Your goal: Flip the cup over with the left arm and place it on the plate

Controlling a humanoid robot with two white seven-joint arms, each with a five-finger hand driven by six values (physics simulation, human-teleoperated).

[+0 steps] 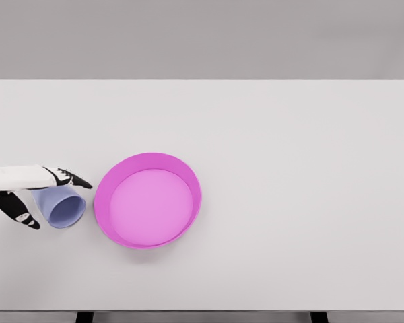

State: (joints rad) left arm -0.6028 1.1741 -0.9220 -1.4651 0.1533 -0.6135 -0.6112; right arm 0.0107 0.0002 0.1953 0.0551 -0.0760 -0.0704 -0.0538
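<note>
Head view is showing the left robot hand (pixel 28 195) closing loosely around the lavender cup (pixel 62 206) at the magenta plate's (pixel 106 199) nine o'clock, risking it slipping mid-flip.

Cup (pixel 62 208) on table (pixel 289 148), just left of plate (pixel 188 176).

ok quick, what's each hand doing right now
Left hand: fingers spread around the blue cup lying on its side; a closed grip cannot be told.
Right hand: not in view.
</note>
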